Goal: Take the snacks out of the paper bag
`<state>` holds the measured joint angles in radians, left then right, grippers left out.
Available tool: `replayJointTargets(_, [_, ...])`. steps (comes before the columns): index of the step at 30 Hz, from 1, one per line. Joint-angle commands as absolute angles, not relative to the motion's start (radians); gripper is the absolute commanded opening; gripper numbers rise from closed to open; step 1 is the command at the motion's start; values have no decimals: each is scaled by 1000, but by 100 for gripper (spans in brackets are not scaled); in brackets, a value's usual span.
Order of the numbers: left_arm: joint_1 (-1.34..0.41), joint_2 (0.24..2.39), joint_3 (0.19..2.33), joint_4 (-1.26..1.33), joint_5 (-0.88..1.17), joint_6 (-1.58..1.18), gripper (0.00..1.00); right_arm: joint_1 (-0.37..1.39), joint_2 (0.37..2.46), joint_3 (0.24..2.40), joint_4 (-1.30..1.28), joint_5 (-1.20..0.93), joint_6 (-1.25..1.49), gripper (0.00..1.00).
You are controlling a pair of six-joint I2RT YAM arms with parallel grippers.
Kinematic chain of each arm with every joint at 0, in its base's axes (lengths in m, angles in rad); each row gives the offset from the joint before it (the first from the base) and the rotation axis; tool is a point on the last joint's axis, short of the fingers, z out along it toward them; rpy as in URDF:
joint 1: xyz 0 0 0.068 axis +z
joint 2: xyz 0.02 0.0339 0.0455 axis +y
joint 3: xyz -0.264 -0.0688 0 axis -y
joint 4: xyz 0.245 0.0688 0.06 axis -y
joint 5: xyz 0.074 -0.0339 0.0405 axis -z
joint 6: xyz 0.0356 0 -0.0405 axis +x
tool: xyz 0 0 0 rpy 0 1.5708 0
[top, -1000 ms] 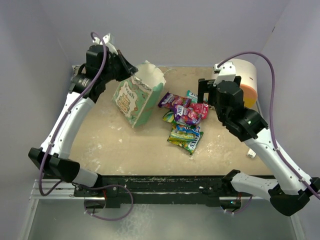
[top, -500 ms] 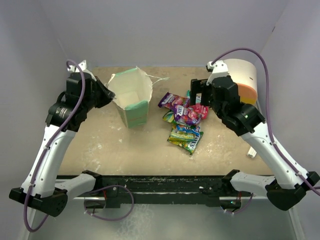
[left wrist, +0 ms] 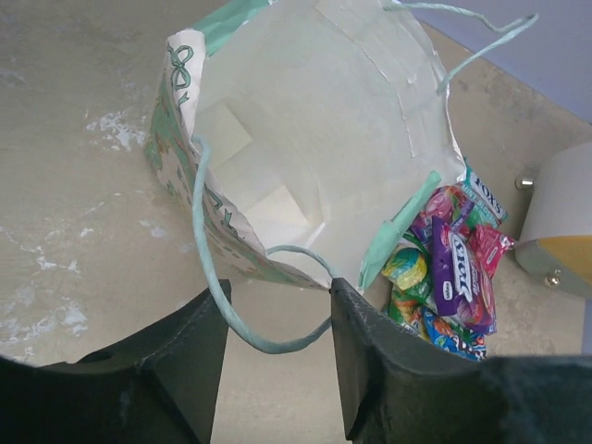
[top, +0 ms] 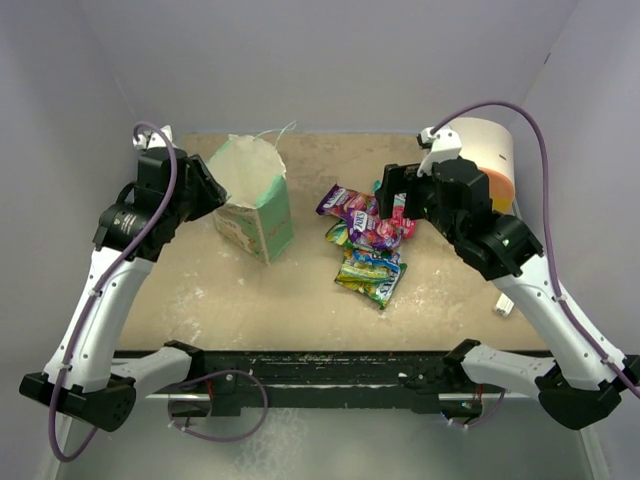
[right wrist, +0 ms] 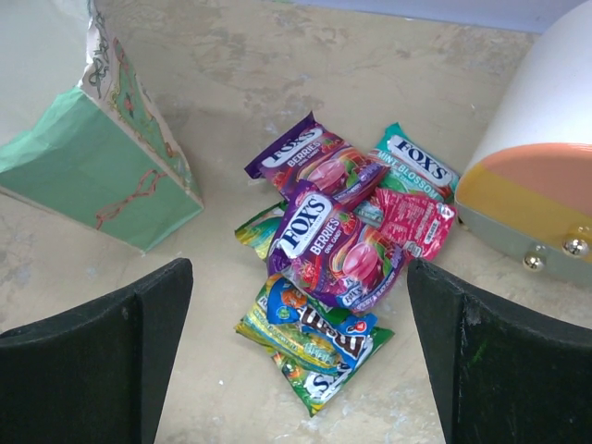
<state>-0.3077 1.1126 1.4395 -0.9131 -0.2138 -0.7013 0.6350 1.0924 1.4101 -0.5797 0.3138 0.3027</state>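
Observation:
The mint-green paper bag [top: 255,205] stands on the table, leaning, with its mouth turned toward my left gripper [top: 212,190]. In the left wrist view the paper bag [left wrist: 305,120] shows only a white inside. My left gripper [left wrist: 277,305] is open, and the bag's string handle [left wrist: 268,347] loops loosely between the fingers. The snacks [top: 368,240] lie in a heap on the table right of the bag, several shiny purple, pink, teal and yellow-green packets [right wrist: 333,240]. My right gripper [right wrist: 298,273] hovers open above the heap, holding nothing.
A cream, orange and yellow cylinder [top: 490,165] lies at the back right, close behind my right gripper. A small white block [top: 503,308] sits near the table's right edge. White powdery marks dot the tan tabletop [top: 300,290].
The left gripper carried the tilted bag left, set it on the table, and opened, letting go of it. The right gripper drifted slightly left over the snacks.

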Motion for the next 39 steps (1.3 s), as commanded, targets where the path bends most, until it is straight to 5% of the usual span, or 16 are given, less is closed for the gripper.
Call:
replayJointTargets(1, [-300, 1078, 1454, -924, -274, -671, 54, 636, 1066, 1428, -573, 305, 299, 100])
replayJointTargets(5, [-301, 1052, 1482, -961, -293, -665, 65, 636, 1068, 1417, -575, 304, 300, 100])
replayJointTargets(7, [-300, 1041, 1508, -991, -301, -655, 98, 636, 1069, 1413, -574, 307, 303, 100])
replayJointTargets(8, [-300, 1033, 1523, -1009, -305, -649, 100, 636, 1070, 1411, -574, 307, 304, 100])
replayJointTargets(18, [-299, 942, 1586, -1010, -290, -625, 99, 637, 1111, 1401, -701, 282, 349, 100])
replayJointTargets(29, [-300, 1127, 1806, -838, -25, -371, 99, 625, 1057, 1396, -790, 576, 474, 100])
replayJointTargets(39, [-300, 1173, 2022, -945, 78, -273, 99, 618, 1014, 1709, -1016, 690, 547, 100])
